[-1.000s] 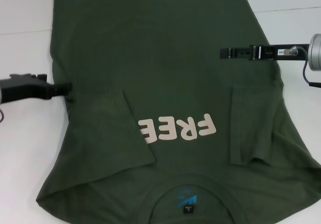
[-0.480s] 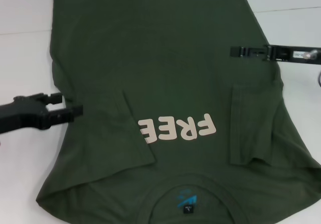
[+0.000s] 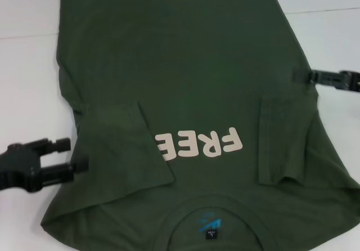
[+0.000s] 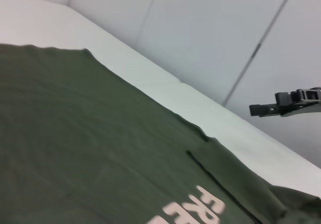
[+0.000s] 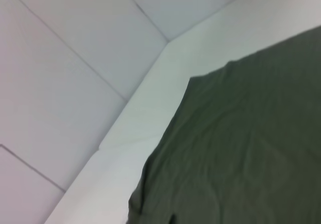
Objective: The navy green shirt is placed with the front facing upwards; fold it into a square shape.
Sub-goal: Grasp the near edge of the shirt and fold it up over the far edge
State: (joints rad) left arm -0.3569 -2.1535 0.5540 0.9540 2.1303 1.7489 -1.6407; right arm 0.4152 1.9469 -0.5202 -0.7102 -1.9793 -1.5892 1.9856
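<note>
The navy green shirt (image 3: 185, 93) lies flat on the white worktop (image 3: 28, 82), front up, its collar (image 3: 211, 217) nearest the robot and its hem at the far end. Both sleeves are already turned in over the chest: the left sleeve (image 3: 126, 144) lies beside the end of the cream FREE print (image 3: 199, 143), the right sleeve (image 3: 281, 138) just before its start. So the sleeve step looks done, and the body has yet to be doubled over lengthwise.

The left hand (image 3: 70, 154) hovers at the near left edge of the shirt, its two fingers spread apart and grasping nothing. The right hand (image 3: 301, 75) sits at the shirt's right edge, farther out; it shows as a thin dark bar, but it is open, and no cloth appears lifted by it.

The next move, as I judge it, calls for each hand to pinch a corner at one end, collar or hem, and carry it evenly over to the other. The folded sleeves could slip open if the cloth is dragged.

The worktop is plain white and smooth. Beyond it, the wrist views show pale wall panels (image 5: 75, 58) with thin seams.
</note>
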